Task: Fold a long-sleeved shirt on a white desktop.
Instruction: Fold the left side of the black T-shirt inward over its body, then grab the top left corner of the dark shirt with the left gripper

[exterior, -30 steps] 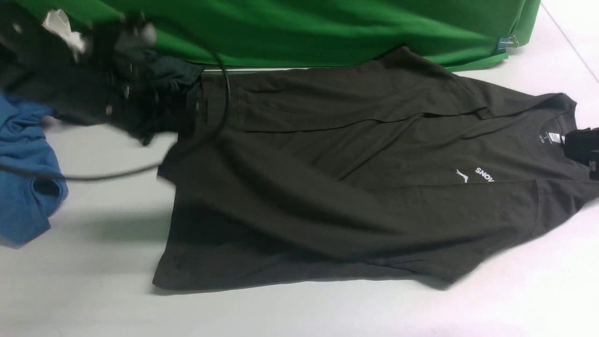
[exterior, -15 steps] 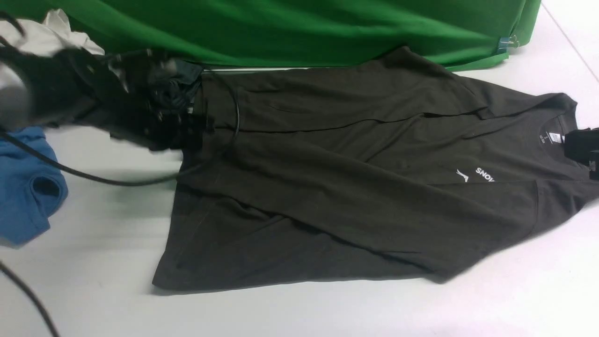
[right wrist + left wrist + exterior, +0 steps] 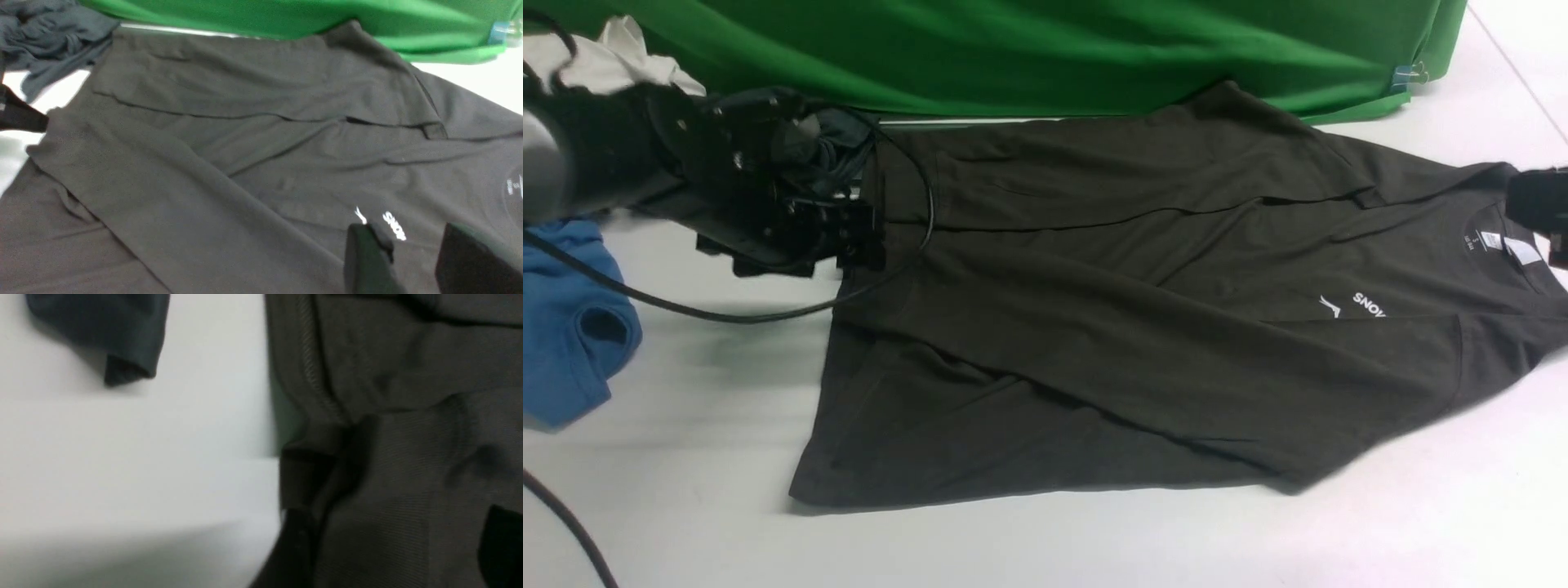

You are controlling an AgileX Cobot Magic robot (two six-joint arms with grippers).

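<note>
The long-sleeved shirt (image 3: 1143,327) lies flat on the white desktop (image 3: 686,490), hem to the left, collar to the right, both sleeves folded across its body. Its white logo (image 3: 1330,307) and neck label (image 3: 1490,241) face up. My left gripper (image 3: 854,237) hovers over the hem edge, open; in the left wrist view the left gripper (image 3: 396,522) has its fingers wide apart above the shirt (image 3: 408,416) fabric. My right gripper (image 3: 1543,212) hangs by the collar. The right wrist view shows the right gripper (image 3: 410,234) open above the shirt (image 3: 245,143), holding nothing.
A green cloth (image 3: 1054,49) runs along the back. A small black-teal garment (image 3: 837,143) lies bunched beside the hem's far corner. At the far left are a blue garment (image 3: 564,327) and a white cloth (image 3: 621,57). A black cable (image 3: 727,314) trails from the left arm.
The left gripper laid the near sleeve down across the body and opened. The right gripper rose a little towards the back, uncovering the white tags.
</note>
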